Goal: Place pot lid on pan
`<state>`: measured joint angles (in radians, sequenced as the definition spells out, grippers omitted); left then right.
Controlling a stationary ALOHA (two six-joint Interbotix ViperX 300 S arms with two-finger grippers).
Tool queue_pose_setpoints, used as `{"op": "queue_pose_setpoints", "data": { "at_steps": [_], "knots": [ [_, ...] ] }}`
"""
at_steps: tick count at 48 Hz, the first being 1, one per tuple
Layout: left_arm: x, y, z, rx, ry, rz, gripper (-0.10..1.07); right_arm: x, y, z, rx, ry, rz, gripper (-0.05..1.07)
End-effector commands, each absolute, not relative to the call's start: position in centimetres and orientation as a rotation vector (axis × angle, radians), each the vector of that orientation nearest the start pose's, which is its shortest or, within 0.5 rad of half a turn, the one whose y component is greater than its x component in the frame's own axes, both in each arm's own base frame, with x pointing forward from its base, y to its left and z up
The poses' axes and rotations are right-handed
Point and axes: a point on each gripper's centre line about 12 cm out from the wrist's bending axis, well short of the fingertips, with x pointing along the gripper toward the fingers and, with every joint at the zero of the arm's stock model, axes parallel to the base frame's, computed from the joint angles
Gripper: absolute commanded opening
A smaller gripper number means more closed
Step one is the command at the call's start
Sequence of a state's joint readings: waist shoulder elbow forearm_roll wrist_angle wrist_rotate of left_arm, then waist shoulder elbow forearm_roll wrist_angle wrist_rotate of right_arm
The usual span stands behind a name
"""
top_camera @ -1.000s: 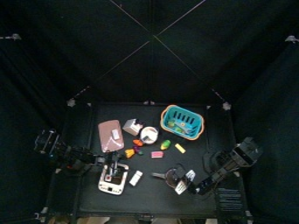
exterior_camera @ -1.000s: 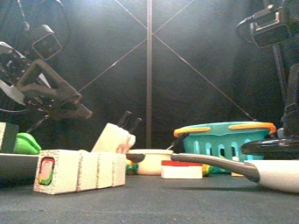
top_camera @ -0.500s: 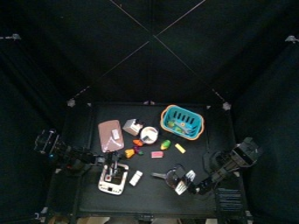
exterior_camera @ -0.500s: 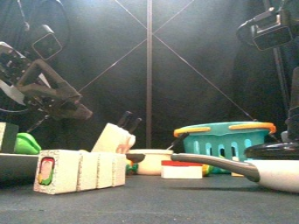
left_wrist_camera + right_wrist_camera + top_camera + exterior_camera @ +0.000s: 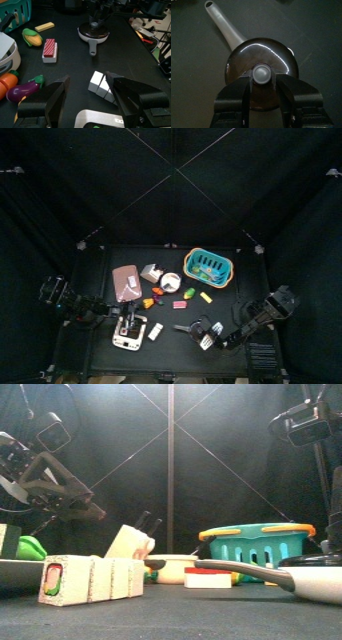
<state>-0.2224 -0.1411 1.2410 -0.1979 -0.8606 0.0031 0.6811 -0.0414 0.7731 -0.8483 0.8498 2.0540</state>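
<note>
The pan (image 5: 260, 66) sits near the front edge of the desk (image 5: 227, 300), right of the middle, with the lid (image 5: 264, 55) already lying on it; its grey handle (image 5: 223, 22) stretches away across the dark surface. The right hand (image 5: 262, 89) hangs directly over it, jaws apart on either side of the lid's round knob (image 5: 262, 74) — whether they touch the knob cannot be told. The left hand (image 5: 90, 95) hovers on the other side of the desk with its jaws open and nothing between them, near a small white block (image 5: 103, 84) made of several slices. From that wrist camera one also sees a red-and-white bar (image 5: 49, 48), a corn cob (image 5: 31, 36), a yellow block (image 5: 45, 26), a purple eggplant (image 5: 22, 91) and a carrot (image 5: 5, 81). A teal basket (image 5: 207, 266) with an orange rim stands toward the back, and a pinkish board (image 5: 126, 279) lies left of the middle. No brand, label or writing can be read on any of these things.
</note>
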Motion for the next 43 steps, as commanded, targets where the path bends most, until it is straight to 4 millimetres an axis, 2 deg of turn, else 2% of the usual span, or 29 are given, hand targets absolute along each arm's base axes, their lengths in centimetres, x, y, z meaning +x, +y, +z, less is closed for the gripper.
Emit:
{"op": "queue_pose_setpoints", "data": {
  "at_steps": [1, 9, 18, 25, 43],
  "knots": [
    [26.8, -4.28, 14.11, -0.084, 0.228, -0.058, 0.93, 26.88, 12.9, 13.78, 0.466, 0.853, -0.648, 0.65],
    [26.8, -4.28, 14.11, -0.084, 0.228, -0.058, 0.93, 26.87, 12.86, 13.84, 0.467, 0.85, -0.651, 0.71],
    [26.8, -4.28, 14.11, -0.084, 0.228, -0.058, 0.93, 27.0, 13.04, 14.06, 0.465, 0.846, -0.64, 0.88],
    [26.8, -4.28, 14.11, -0.084, 0.228, -0.058, 0.93, 27.08, 13.16, 14.37, 0.459, 0.836, -0.632, 0.96],
    [26.84, -4.29, 14.15, -0.084, 0.226, -0.058, 0.93, 26.96, 12.73, 14.65, 0.438, 0.822, -0.663, 0.96]
  ]
}}
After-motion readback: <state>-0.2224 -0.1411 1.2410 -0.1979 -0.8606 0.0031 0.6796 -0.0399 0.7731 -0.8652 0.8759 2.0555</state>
